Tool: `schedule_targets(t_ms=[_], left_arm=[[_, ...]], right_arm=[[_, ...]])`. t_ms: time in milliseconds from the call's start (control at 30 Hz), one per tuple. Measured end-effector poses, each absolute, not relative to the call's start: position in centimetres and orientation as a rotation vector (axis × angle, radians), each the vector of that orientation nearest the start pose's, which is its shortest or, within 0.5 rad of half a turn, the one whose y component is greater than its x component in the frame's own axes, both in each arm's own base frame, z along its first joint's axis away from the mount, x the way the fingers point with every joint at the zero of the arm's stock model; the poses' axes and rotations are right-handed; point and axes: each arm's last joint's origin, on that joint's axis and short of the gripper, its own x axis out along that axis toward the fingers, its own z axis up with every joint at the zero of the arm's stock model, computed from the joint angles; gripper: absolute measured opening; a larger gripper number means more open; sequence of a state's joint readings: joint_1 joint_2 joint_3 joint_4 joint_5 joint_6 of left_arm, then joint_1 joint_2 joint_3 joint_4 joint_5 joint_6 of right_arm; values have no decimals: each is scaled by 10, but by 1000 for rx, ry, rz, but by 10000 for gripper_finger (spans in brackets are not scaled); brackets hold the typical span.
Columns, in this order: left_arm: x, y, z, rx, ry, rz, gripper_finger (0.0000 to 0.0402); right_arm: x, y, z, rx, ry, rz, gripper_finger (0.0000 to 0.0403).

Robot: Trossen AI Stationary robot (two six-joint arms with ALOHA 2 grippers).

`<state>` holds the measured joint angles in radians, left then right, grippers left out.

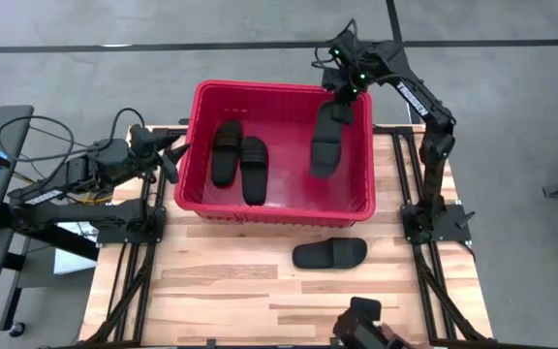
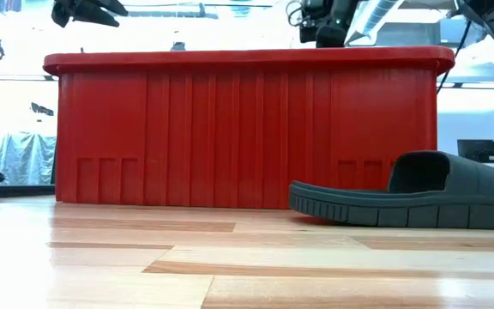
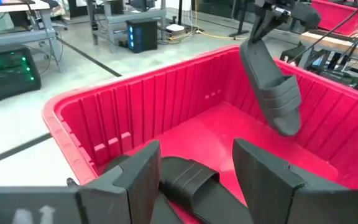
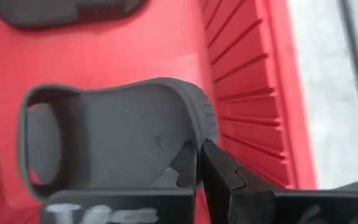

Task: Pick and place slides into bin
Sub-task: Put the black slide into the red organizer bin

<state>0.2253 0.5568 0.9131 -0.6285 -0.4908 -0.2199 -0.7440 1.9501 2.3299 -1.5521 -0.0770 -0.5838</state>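
Observation:
The red bin [image 1: 279, 199] stands on the far half of the wooden table. Two black slides [image 1: 226, 150] [image 1: 253, 168] lie flat on its floor at the left. My right gripper [image 1: 342, 97] is over the bin's far right part, shut on a third slide [image 1: 325, 141], which also shows in the left wrist view [image 3: 272, 87]. A fourth slide [image 1: 329, 254] lies sole down on the table in front of the bin and shows in the low view [image 2: 410, 197]. My left gripper [image 1: 172, 155] is open and empty at the bin's left rim. My right gripper pinches the slide's heel end [image 4: 194, 134] between its two fingers [image 4: 219, 171], one finger on the footbed and one on the sole. The fingers come from above, slanting down. The slide hangs tilted below them inside the bin, its strap end [image 3: 284, 118] lowest.
The bin's walls rise well above the table [image 2: 247, 129]. Bare wood lies in front of the bin [image 1: 221, 281]. A dark camera mount [image 1: 366, 325] sits at the near edge. Both arm bases stand at the table's left and right sides.

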Motion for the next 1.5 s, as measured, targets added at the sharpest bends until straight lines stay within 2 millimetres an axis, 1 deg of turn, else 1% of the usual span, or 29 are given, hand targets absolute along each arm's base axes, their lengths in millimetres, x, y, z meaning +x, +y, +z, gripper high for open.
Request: schedule_targets(t_ms=[100, 267, 367, 633, 800, 1100, 1300, 1367, 1500], left_arm=[[89, 34, 360, -173, 197, 734, 190], [89, 34, 360, -173, 197, 731, 190], [89, 34, 360, -173, 197, 731, 190], [89, 34, 360, -174, 198, 730, 190], [89, 34, 359, -175, 199, 725, 190], [90, 34, 359, -181, 200, 703, 190], [90, 34, 359, -182, 200, 703, 190], [90, 34, 359, -182, 200, 703, 190], [90, 34, 359, -182, 200, 702, 190]], right_arm=[[271, -249, 395, 6, 1236, -215, 0], [280, -258, 379, 52, 1242, -170, 0], [287, -265, 366, 81, 1260, -145, 0], [297, -279, 340, 95, 1331, -134, 0], [298, -285, 332, 94, 1367, -148, 0], [291, -291, 333, 81, 1394, -202, 0], [290, -293, 332, 78, 1398, -196, 0], [290, -293, 324, 93, 1420, -182, 0], [290, -291, 303, 146, 1489, -144, 0]])
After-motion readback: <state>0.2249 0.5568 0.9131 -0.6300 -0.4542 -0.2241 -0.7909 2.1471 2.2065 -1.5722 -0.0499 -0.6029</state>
